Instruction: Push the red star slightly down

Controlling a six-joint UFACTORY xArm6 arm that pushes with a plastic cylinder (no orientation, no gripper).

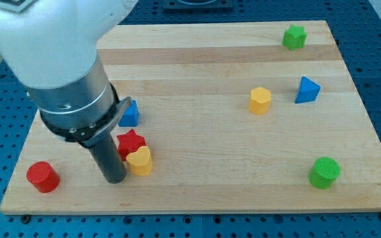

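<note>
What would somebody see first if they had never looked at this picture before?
First comes the big white and silver robot arm filling the view's top left, its dark rod reaching down to the pale wooden board. My tip sits just left of the red star block and the yellow heart block, which huddle together. Next, the bright green round block stands alone at the view's bottom right.

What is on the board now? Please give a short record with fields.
target: red star, touching yellow heart below it
my tip, at the star's lower left, beside the heart
near star: blue block above
view's left: red cylinder
view's right: yellow hexagon, blue triangle, green star, green cylinder
</note>
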